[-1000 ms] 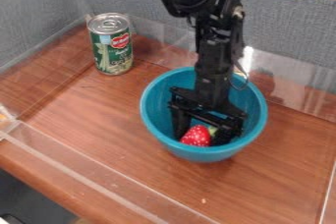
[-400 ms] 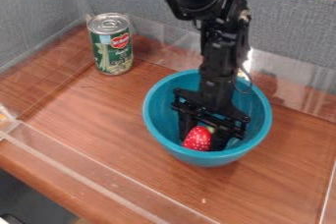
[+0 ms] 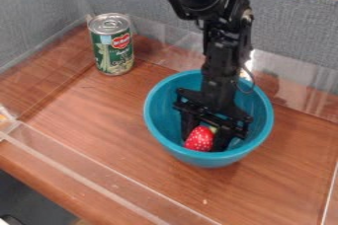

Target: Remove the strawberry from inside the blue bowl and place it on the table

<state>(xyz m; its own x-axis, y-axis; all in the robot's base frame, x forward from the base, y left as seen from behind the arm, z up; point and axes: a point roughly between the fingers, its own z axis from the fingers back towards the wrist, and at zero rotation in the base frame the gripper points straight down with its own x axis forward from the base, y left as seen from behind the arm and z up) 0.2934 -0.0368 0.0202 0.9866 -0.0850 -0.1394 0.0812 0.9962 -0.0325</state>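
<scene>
Reddish-brown wood surface [image 3: 79, 111] with clear plastic walls round the edges and grey panels behind, that's the setup. Smack in the middle-right sits the blue bowl [image 3: 165, 120], glossy teal plastic, and down inside it is the strawberry [image 3: 201, 139], a little red toy one lying toward the near side of the bowl's floor. Its green top is hard to pick out from here, mostly hidden under the black fingers.

End effector [image 3: 203, 135] points straight down into the bowl with its fingers drawn in narrow on either side of the strawberry, looks like it's pinching the berry between them. Can't really tell if the berry is lifted at all or sitting on the bowl's bottom, too small and too shadowed.

Black arm [image 3: 218, 32] rises up out of the bowl and gets cut off by the top edge, so the rest of it is out of sight. It also blocks part of the bowl's far rim.

Over to the left, well apart from the bowl, a green food can [image 3: 113, 44] stands upright near the back wall.
</scene>
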